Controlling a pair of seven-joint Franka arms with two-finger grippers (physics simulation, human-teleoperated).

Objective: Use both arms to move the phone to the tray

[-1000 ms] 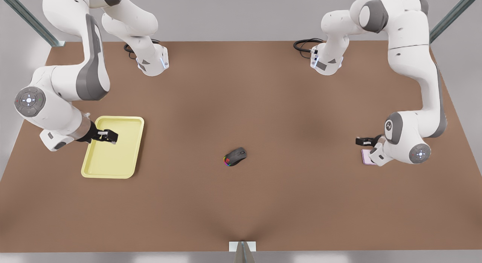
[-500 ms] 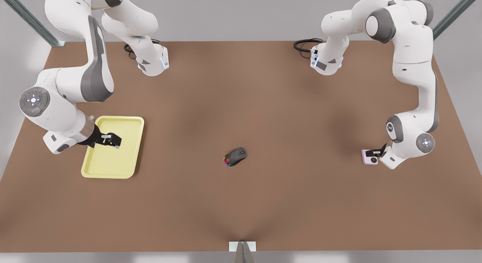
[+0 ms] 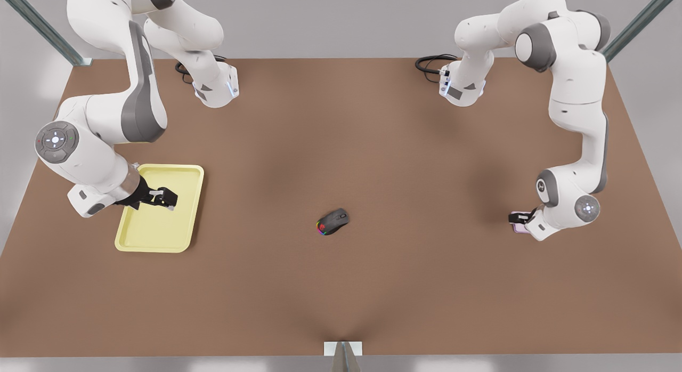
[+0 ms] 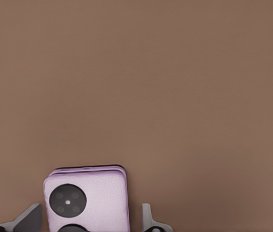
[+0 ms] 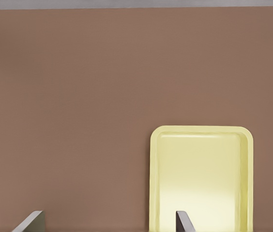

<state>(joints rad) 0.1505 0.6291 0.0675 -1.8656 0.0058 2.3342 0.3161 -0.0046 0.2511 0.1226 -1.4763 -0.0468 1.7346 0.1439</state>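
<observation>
Two grippers we log: left gripper (image 3: 516,218) at table's (image 3: 373,281) 3 o'clock, fingers spread astride the phone (image 4: 85,200) lying flat, right gripper (image 3: 169,196) at 9 o'clock, fingers apart above the tray (image 3: 154,239), mouse (image 3: 333,221) central.

A table (image 3: 373,148) holds a tray (image 3: 184,223) near the front view's left edge, a computer mouse (image 3: 333,221) near the middle, and a phone (image 3: 518,227) far to the front view's right. The right gripper (image 3: 169,199) hangs over the tray with its fingers apart. The left gripper (image 3: 518,218) sits above the phone, its spread fingers (image 4: 147,217) on either side of it.
</observation>
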